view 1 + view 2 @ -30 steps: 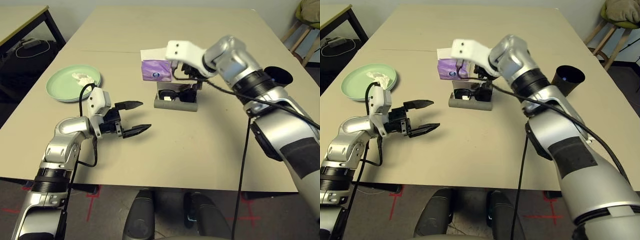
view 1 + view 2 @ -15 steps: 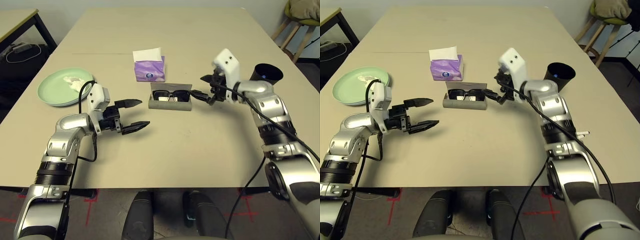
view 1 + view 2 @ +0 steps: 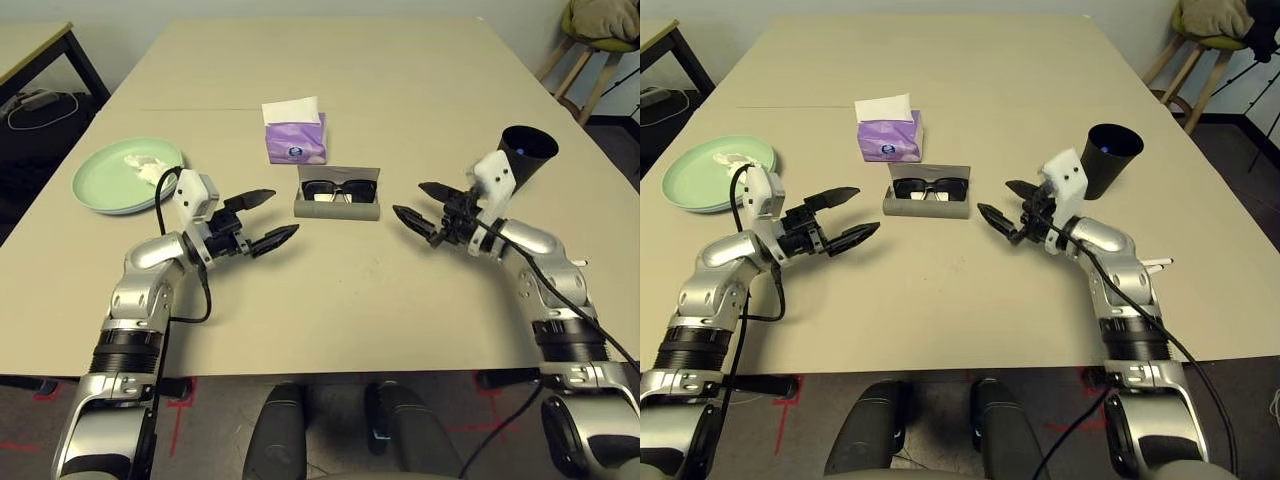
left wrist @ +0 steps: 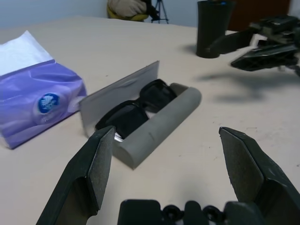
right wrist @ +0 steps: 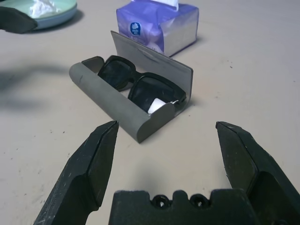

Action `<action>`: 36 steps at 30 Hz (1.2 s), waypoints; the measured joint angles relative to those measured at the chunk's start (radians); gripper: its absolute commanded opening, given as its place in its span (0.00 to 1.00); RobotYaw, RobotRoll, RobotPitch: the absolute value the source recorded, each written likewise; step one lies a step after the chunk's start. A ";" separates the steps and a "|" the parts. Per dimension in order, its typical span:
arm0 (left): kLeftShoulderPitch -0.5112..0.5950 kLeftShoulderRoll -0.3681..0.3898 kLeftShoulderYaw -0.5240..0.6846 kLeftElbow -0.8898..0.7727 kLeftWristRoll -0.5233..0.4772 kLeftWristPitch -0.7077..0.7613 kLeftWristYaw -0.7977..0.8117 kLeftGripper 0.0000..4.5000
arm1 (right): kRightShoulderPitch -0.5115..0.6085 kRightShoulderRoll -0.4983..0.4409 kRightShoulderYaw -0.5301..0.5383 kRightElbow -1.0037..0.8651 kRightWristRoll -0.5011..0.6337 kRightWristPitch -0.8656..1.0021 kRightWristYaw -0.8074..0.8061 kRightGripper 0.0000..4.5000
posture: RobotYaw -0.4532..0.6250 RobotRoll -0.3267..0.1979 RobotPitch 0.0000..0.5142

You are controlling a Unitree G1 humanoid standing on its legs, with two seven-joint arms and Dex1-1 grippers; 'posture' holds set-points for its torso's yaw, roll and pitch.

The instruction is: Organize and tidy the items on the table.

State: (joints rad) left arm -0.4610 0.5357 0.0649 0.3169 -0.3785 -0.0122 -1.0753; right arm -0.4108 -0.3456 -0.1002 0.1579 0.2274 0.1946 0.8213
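I have the grey glasses case lying open mid-desk with the black sunglasses inside it. My left pincer hovers to its left, my right pincer to its right, both spread wide and holding nothing. Just behind the case sits the purple tissue box. Farther left of it is the green plate bearing the crumpled tissue. Off to its right stands the black cup.
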 measured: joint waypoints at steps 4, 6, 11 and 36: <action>-0.013 0.013 -0.007 0.053 0.013 -0.038 -0.051 1.00 | 0.037 -0.024 -0.001 -0.008 0.039 -0.054 0.026 0.99 | 0.60 0.62 0.21; -0.031 0.014 -0.009 0.093 0.027 -0.049 -0.060 1.00 | 0.041 -0.039 -0.003 -0.029 0.072 -0.046 0.044 0.99 | 0.59 0.62 0.21; -0.094 0.010 -0.010 0.184 0.068 -0.059 -0.026 1.00 | 0.052 -0.051 -0.005 -0.100 0.155 -0.012 0.074 0.99 | 0.59 0.62 0.20; -0.204 -0.087 -0.006 0.371 0.170 -0.062 0.284 0.00 | 0.120 -0.058 0.002 -0.064 0.146 -0.124 0.030 1.00 | 0.60 0.62 0.22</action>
State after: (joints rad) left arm -0.6647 0.4486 0.0592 0.6883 -0.2086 -0.0746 -0.7918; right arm -0.2908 -0.4033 -0.0977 0.0938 0.3730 0.0708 0.8509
